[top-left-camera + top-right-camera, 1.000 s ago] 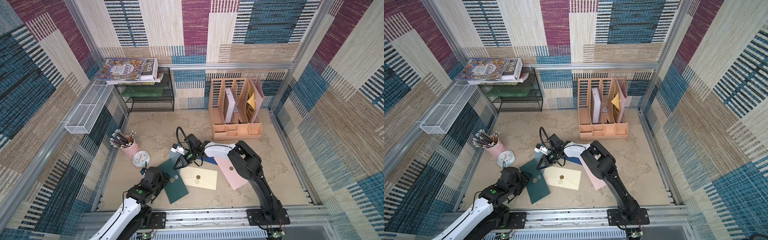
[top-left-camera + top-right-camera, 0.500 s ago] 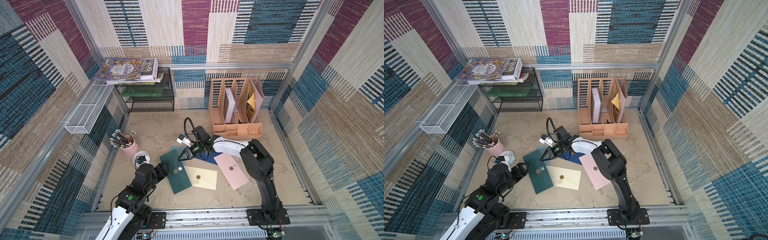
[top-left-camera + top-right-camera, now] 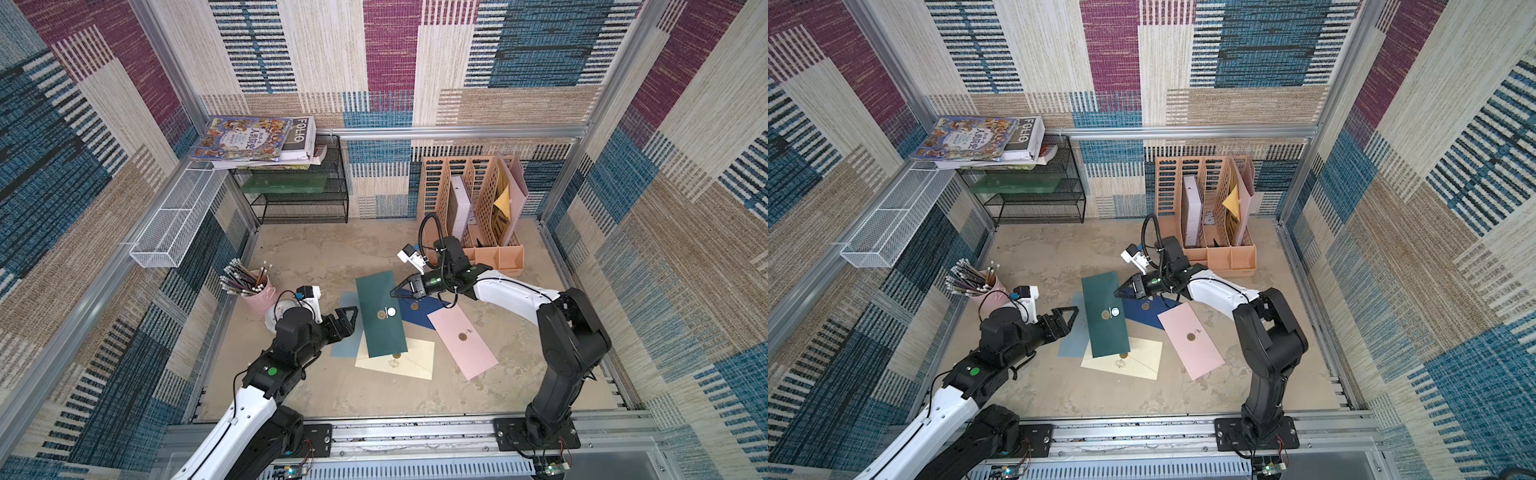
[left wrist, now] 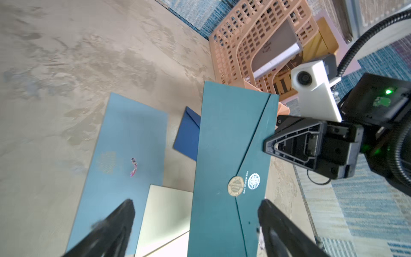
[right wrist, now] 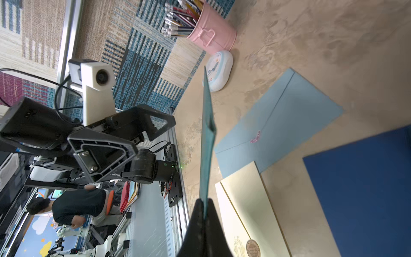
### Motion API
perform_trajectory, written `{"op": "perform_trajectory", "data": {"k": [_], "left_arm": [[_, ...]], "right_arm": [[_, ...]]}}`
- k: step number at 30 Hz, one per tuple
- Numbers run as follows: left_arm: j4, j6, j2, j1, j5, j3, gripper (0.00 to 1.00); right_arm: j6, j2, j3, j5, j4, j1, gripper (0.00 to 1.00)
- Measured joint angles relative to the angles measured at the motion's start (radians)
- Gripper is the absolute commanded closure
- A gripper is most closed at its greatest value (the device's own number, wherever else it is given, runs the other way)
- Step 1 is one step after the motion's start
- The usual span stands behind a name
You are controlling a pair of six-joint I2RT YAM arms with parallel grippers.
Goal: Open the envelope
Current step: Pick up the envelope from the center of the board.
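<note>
Bright, even light in every view; soft shadows, blur only near the wrist lenses.

In both top views the light is diffuse, and the envelopes cast faint, short shadows on the floor (image 3: 316, 249). The walls bow outward toward the frame edges from the wide lens. In the left wrist view the left gripper's (image 4: 195, 227) near fingers are smeared and out of focus, and the green envelope (image 4: 224, 155) shows a pale sheen. In the right wrist view the right gripper (image 5: 203, 231) is dark and soft, and the background is sharper.
</note>
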Motion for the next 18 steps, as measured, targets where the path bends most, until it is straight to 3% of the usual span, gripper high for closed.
{"op": "perform_trajectory", "data": {"k": [8, 18], "left_arm": [[0.282, 0.148, 0.254, 0.019, 0.271, 0.061, 0.15], [0.435, 0.206, 0.461, 0.085, 0.601, 0.183, 0.21]], "right_arm": [[0.013, -0.177, -0.152, -0.050, 0.060, -0.099, 1.00], [0.055, -0.288, -0.252, -0.137, 0.165, -0.150, 1.00]]}}
